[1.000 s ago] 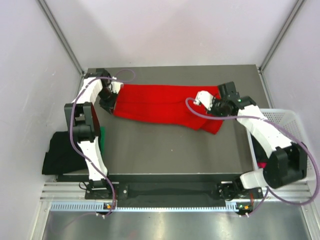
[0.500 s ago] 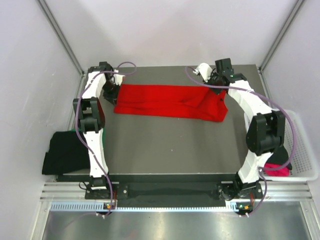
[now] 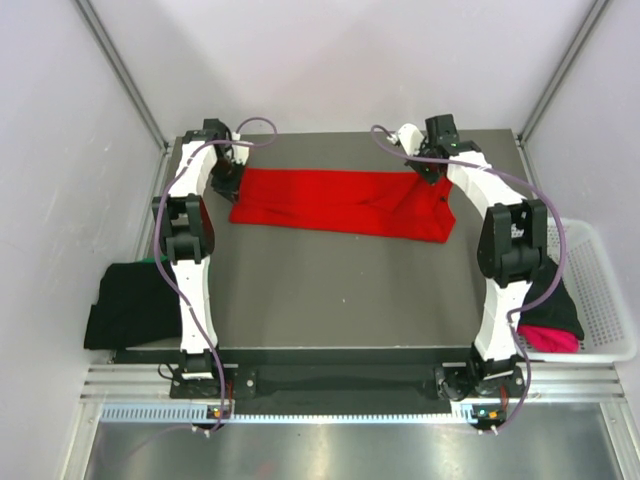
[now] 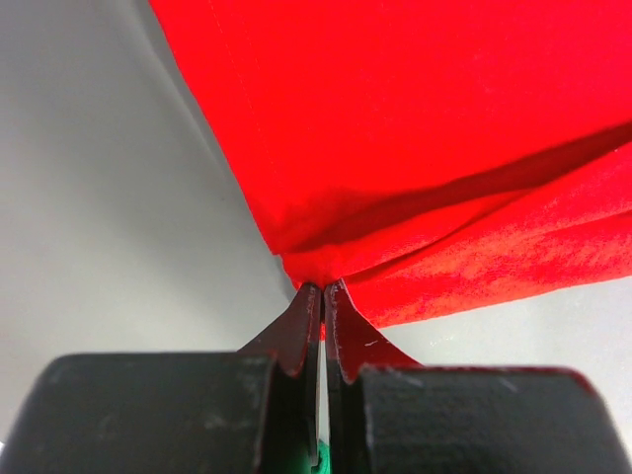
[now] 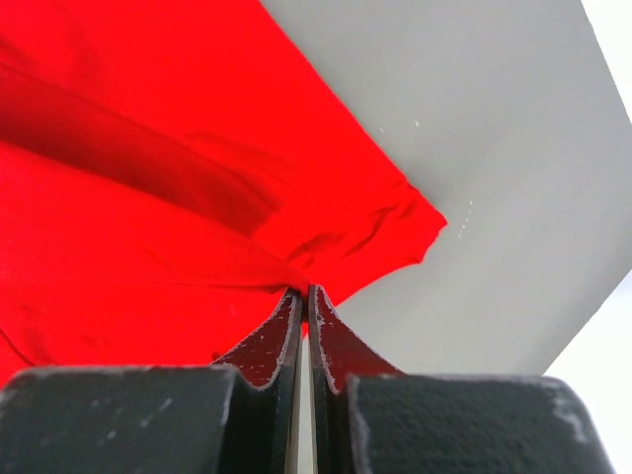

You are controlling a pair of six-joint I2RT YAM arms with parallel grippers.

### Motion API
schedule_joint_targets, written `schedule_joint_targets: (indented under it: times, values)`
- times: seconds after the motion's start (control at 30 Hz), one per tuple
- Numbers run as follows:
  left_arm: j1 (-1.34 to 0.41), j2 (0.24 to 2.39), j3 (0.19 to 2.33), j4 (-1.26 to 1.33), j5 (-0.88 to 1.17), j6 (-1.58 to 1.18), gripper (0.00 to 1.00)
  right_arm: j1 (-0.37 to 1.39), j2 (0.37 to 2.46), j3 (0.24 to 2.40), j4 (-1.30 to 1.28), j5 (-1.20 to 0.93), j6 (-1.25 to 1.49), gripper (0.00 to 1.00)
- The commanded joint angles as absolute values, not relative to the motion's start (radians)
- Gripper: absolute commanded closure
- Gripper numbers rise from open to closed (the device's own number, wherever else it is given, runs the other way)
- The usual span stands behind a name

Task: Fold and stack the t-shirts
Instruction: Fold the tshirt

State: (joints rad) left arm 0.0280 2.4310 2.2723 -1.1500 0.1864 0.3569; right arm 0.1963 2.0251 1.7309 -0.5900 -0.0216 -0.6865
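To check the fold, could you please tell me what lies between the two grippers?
The bright red cloth t-shirt stretches from left gripper to right gripper, shown in the top view.

Overhead wide; wrist cams close, sharing red t-shirt (image 3: 330,200).

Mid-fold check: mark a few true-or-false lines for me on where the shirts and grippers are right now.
1. The left gripper and right gripper are each shut on the red shirt. True.
2. The red shirt lies in the basket. False: it is stretched along the far side of the table.
3. A pink shirt sits in the basket. True.
4. The black shirt by the left arm lies on the table. False: it lies past the left edge.
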Motion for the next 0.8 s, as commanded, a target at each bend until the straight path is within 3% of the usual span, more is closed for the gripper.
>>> schedule_joint_targets:
  times: [0.0, 0.77]
  values:
    - [0.026, 2.418, 2.309, -1.094, 0.193, 0.330, 1.00, 0.169, 2.032, 1.790, -0.554, -0.006, -0.661, 1.00]
    - [0.029, 2.362, 2.280, -1.092, 0.130, 0.258, 1.00, 0.164, 2.102, 1.864, -0.543, -0.020, -0.640, 1.00]
